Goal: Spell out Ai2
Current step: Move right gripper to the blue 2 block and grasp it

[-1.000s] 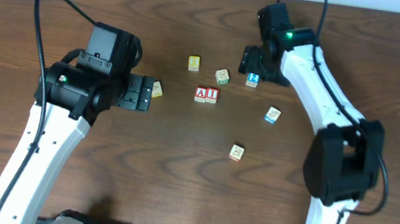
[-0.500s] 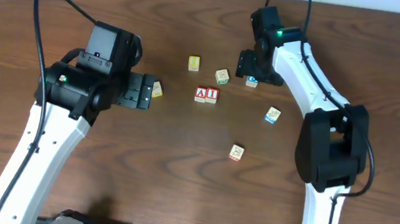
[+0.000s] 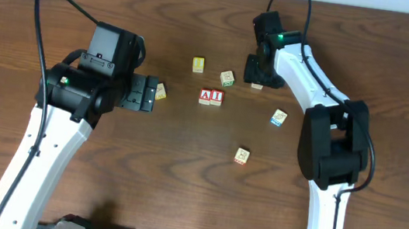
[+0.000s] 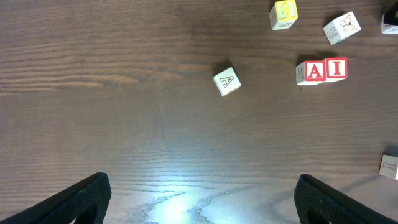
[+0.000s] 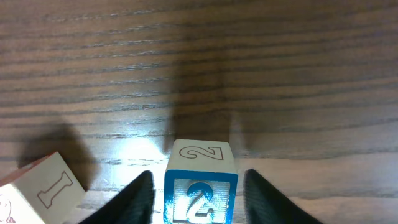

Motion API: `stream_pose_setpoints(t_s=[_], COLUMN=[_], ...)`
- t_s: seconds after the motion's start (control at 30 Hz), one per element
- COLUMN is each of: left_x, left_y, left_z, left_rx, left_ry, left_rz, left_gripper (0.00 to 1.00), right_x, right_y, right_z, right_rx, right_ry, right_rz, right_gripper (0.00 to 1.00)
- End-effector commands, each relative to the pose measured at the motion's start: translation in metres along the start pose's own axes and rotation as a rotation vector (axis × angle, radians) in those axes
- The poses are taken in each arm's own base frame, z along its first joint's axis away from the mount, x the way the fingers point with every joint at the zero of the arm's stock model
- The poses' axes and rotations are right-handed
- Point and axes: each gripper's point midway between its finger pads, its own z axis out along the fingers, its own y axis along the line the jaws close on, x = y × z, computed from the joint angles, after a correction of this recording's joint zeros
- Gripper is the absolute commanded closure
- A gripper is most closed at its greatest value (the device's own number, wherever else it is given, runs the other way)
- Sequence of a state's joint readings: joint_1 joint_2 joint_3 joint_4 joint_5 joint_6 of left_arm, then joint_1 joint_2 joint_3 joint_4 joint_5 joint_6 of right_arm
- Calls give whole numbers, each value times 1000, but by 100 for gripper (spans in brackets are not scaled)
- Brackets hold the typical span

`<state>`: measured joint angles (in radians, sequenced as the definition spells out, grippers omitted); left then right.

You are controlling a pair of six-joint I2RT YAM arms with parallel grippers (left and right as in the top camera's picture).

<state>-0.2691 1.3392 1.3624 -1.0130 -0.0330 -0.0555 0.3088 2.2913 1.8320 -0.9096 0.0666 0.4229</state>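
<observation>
The blue "2" block (image 5: 201, 186) stands on the table between the fingers of my right gripper (image 5: 198, 176), with a small gap on each side. The gripper is open. In the overhead view my right gripper (image 3: 257, 76) covers most of that block. The red "A" block (image 3: 205, 95) and red "I" block (image 3: 217, 96) sit side by side at the table's middle; they also show in the left wrist view, "A" (image 4: 313, 71) and "I" (image 4: 336, 68). My left gripper (image 3: 144, 94) is open and empty, left of them.
Loose blocks lie around: a pale "A" block (image 3: 160, 91) by my left gripper, a yellow block (image 3: 198, 64), a pale block (image 3: 227, 78), a blue-edged block (image 3: 278, 117) and one nearer the front (image 3: 241, 156). A pale "I" block (image 5: 43, 190) lies left of the "2" block.
My right gripper has moved left and over the "2" block, which now sits between its fingers and is mostly covered from above. My left arm has not moved.
</observation>
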Motion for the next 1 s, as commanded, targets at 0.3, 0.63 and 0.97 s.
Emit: stream_pose_setpoints(t_s=[0.3, 0.63, 0.97], left_x=[1, 1, 2], left_y=[0, 0, 0], left_z=[1, 1, 1], left_rx=[-1, -1, -1], left_ry=[3, 4, 8], left_rz=[-13, -12, -12], left_gripper=[5, 5, 5], right_x=[-5, -10, -7], right_y=[-1, 3, -8], right_z=[-3, -40, -184], right_rx=[3, -38, -118], right_ry=[-13, -48, -228], right_rz=[19, 27, 41], right_gripper=[73, 81, 85])
